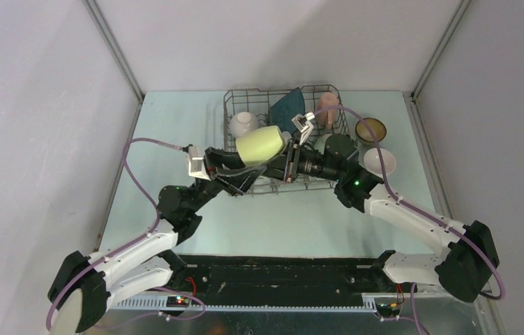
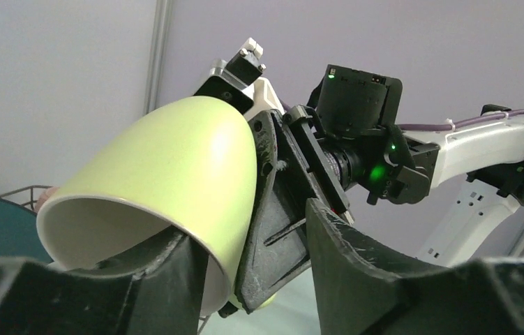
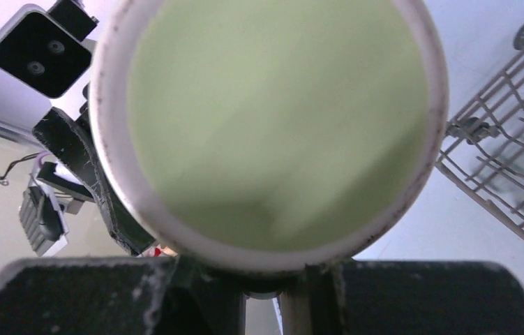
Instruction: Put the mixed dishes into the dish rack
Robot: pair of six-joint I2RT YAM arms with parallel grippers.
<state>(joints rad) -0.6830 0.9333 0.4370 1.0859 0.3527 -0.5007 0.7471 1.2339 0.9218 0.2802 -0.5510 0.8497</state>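
The yellow-green mug (image 1: pixel 262 144) hangs on its side above the near part of the grey wire dish rack (image 1: pixel 229 105), between both grippers. My right gripper (image 1: pixel 285 165) is shut on the mug's handle; in the right wrist view its fingers (image 3: pixel 196 293) pinch just under the mug's bottom (image 3: pixel 273 118). My left gripper (image 2: pixel 245 230) is open, with one finger (image 2: pixel 154 279) inside the mug's mouth (image 2: pixel 175 160) and the other well apart. A white bowl (image 1: pixel 243 123), the dark teal plate (image 1: pixel 288 106) and the pink mug (image 1: pixel 327 106) sit in the rack.
A brown bowl (image 1: pixel 370 130) and a white bowl (image 1: pixel 379 161) stand on the table right of the rack. The rack's wires show at the right of the right wrist view (image 3: pixel 510 188). Grey walls enclose the table on three sides.
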